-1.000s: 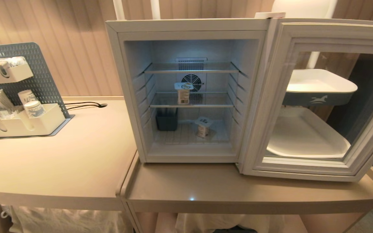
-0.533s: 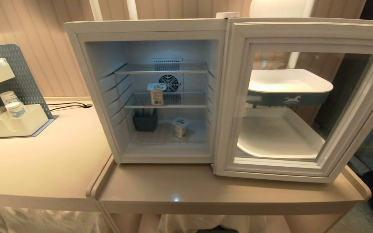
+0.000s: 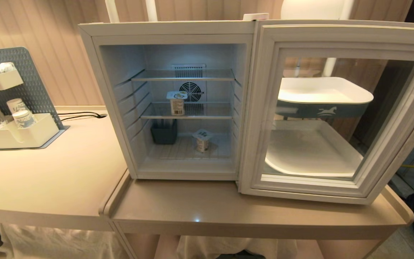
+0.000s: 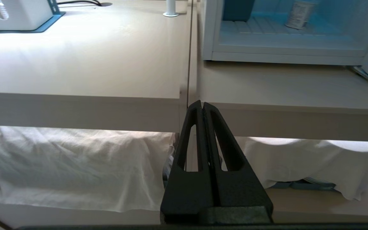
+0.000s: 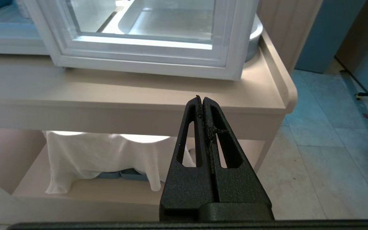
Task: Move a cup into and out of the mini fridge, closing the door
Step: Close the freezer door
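We count one white boxy mini fridge [image 3: 167, 100] on the tan counter [image 3: 228, 212], its pale framed glass-window door [image 3: 336, 111] swung fully open to the right. Inside are two clear shelves and two small foil-lidded cups: one cup on the lower shelf [image 3: 176, 102], standing upright near the round fan grille [image 3: 191, 91], and one cup on the fridge floor [image 3: 202, 140], also upright, long axis vertical. One dark square bin [image 3: 164, 131] sits on the floor at the rear left, just beside the lower cup but apart from it.

We have two grippers, both low in front of the counter edge and neither in the head view. The left gripper [image 4: 202, 103] has its black fingers pressed together, holding nothing; ahead of its tips is the seam between the two tabletops, and beyond them to one side the fridge's open front sill. The right gripper [image 5: 201, 98] likewise has fingers together and empty; beyond its tips is the door's lower frame, standing on the counter near the raised corner lip.

Open counter lies between both fingertips and the fridge mouth. Through the door glass we see two white trays [image 3: 322, 90]. A white organiser with paper cups [image 3: 16, 126] stands far left on the adjoining table [image 3: 49, 180].
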